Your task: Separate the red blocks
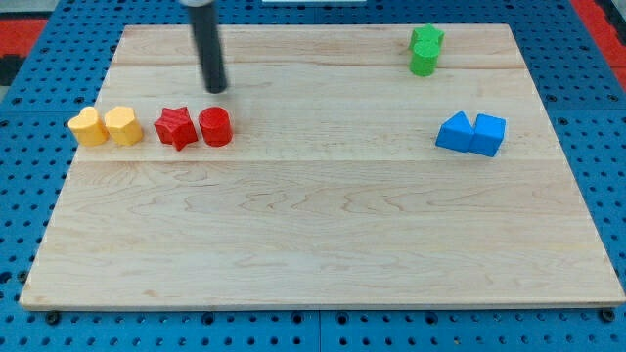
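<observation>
A red star block (176,127) and a red cylinder block (215,127) lie side by side, touching, at the board's left. The star is on the view's left of the cylinder. My tip (215,88) is on the board just above the red cylinder in the view, a short gap away and not touching it. The dark rod rises from there out of the view's top.
Two yellow blocks (106,126) sit together left of the red star. Two green blocks (424,50) are stacked close at the top right. Two blue blocks (471,133) touch at the right. The wooden board (323,235) lies on a blue pegboard.
</observation>
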Action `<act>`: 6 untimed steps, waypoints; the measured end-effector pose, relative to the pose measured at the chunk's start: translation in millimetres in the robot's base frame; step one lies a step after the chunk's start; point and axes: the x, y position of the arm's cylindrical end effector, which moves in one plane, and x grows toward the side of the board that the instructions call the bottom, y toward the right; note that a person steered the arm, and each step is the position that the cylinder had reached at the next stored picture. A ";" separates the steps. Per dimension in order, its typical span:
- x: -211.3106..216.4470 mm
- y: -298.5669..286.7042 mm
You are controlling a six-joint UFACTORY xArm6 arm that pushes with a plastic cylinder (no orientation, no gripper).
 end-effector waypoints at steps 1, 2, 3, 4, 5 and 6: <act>30.3 -16.7; 69.5 16.4; 87.2 32.0; 84.1 16.7; 70.1 -4.8; 66.7 -30.7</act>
